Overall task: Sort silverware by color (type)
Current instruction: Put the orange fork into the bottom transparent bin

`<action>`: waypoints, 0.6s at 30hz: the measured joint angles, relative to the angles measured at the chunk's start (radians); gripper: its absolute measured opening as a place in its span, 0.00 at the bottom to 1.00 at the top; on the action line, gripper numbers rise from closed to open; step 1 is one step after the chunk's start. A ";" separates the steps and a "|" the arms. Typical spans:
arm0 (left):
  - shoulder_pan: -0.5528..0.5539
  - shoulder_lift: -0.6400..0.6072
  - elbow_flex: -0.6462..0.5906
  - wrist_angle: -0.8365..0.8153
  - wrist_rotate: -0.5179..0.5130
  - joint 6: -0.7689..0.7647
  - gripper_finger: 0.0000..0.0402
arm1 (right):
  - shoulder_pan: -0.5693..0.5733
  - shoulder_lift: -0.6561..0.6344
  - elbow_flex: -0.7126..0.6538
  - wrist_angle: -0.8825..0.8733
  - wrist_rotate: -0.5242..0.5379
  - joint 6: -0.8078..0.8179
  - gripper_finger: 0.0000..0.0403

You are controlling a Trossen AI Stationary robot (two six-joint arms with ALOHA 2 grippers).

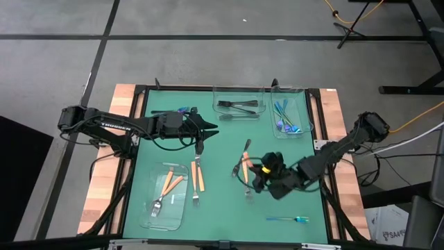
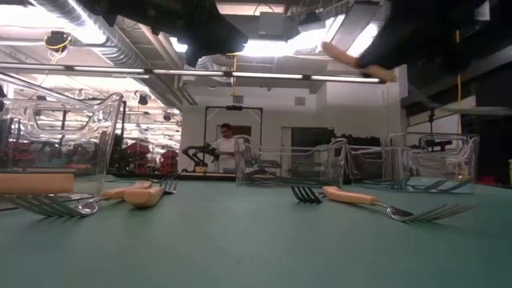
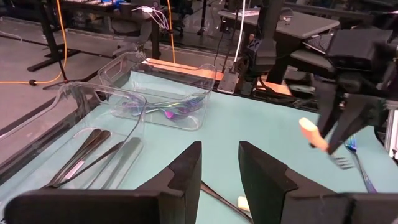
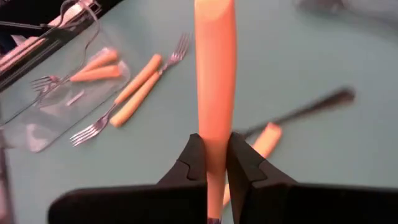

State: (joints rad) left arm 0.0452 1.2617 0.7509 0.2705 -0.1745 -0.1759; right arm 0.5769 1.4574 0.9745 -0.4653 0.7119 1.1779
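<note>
My right gripper (image 1: 251, 177) hangs over the table's middle right, shut on an orange-handled fork (image 4: 214, 74). The left wrist view shows that fork (image 3: 314, 137) in the air. My left gripper (image 1: 211, 132) is open and empty, hovering left of centre, with its fingers apart (image 3: 219, 171). Two orange forks (image 1: 198, 177) lie flat on the mat beside the near-left tray (image 1: 147, 221), which holds two more. A dark utensil (image 1: 246, 147) and another orange handle (image 4: 267, 140) lie under my right gripper. A blue fork (image 1: 288, 219) lies near the near edge. My right gripper pinches the fork's orange handle (image 4: 214, 140) between its two fingers, toward the head end. The fingers come in at a slant, pointing more to the left than down. The fork is lifted clear of the table and tilted: its handle end (image 3: 305, 124) is high and its tines (image 3: 341, 163) are lower.
A clear tray at the far middle (image 1: 238, 92) holds black utensils. One at the far right (image 1: 305, 111) holds blue and teal pieces. Small blue things (image 1: 182, 111) lie by my left arm. A person (image 2: 226, 148) stands in the room beyond the table.
</note>
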 joint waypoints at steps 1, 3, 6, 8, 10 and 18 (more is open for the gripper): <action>0.000 0.000 0.000 0.000 0.000 0.000 0.25 | -0.024 0.000 0.000 0.018 -0.005 -0.051 0.02; 0.000 0.000 0.000 0.001 0.005 -0.006 0.25 | -0.070 0.000 0.000 0.058 -0.018 -0.151 0.02; 0.000 0.000 0.000 0.003 0.023 -0.029 0.25 | -0.138 0.000 0.000 0.124 -0.045 -0.293 0.02; 0.000 0.000 0.000 0.003 0.035 -0.031 0.25 | -0.180 0.000 0.000 0.172 -0.050 -0.386 0.02; 0.000 0.000 0.000 0.003 0.038 -0.032 0.25 | -0.220 0.000 0.000 0.229 -0.050 -0.474 0.02; -0.010 0.000 0.000 0.009 0.038 -0.033 0.25 | -0.364 0.000 0.001 0.425 -0.104 -0.699 0.02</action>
State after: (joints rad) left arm 0.0354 1.2617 0.7509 0.2793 -0.1366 -0.2089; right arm 0.2128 1.4570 0.9752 -0.0406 0.6074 0.4786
